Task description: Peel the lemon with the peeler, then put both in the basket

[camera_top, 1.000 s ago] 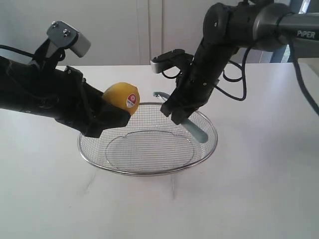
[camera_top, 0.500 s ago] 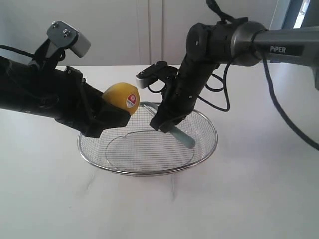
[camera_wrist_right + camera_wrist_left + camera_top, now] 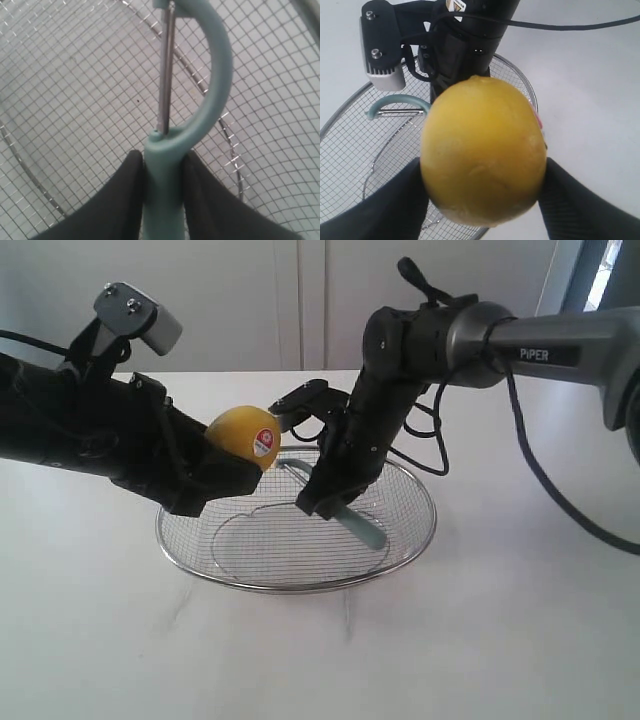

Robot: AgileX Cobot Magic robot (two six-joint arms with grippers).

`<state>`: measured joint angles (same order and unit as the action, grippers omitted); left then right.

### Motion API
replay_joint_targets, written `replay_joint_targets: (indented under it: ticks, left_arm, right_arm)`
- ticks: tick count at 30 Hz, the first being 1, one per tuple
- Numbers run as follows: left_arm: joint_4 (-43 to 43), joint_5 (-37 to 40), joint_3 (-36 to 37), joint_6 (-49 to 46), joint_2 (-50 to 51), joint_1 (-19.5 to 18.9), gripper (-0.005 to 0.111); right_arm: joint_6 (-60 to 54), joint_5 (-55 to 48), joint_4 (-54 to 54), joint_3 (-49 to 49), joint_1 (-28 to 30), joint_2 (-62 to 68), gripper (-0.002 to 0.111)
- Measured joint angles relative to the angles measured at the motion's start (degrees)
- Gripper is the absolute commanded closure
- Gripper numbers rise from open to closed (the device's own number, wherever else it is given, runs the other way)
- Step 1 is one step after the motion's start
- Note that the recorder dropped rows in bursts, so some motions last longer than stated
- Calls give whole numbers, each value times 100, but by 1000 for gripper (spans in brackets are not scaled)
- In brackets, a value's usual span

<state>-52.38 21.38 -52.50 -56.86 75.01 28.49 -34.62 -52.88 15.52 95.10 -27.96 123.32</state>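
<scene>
White table point(image 3: 520, 620) carries the wire-mesh basket point(image 3: 300, 586), centre of scene; its back-left rim is partly hidden behind the left gripper point(image 3: 222, 476). Right gripper point(image 3: 325, 502) hangs over the basket interior, fingers point(image 3: 125, 200) clamped on the peeler point(image 3: 366, 529) just below the head. Peeler's long axis runs diagonally in ext. view: hooked head point(image 3: 295, 468) up-left toward the lemon, handle end down-right over the mesh. Upper handle is covered by the fingers; can't tell whether the tail touches the mesh, prob. just above it. Left gripper is closed on the lemon point(image 3: 243, 438), held above the basket's left edge, apart from the peeler head. Sticker point(image 3: 265, 441) faces the camera; in left wrist view only its edge shows.
</scene>
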Motion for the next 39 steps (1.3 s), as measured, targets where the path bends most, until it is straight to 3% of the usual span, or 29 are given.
replay_joint_targets:
  ticks: [12,24,31,39]
  left_arm:
    - [0,11,0,0,0,0,107]
    - [0,11,0,0,0,0,107]
    - [0,11,0,0,0,0,107]
    - [0,11,0,0,0,0,107]
  right_arm:
    - [9,66,0,0,0,101,65]
    - [229,91,-21,0,0,101,63]
    - [368,70,-21,0,0,-168,67]
    - [490,-355,-21,0,0,-598,94]
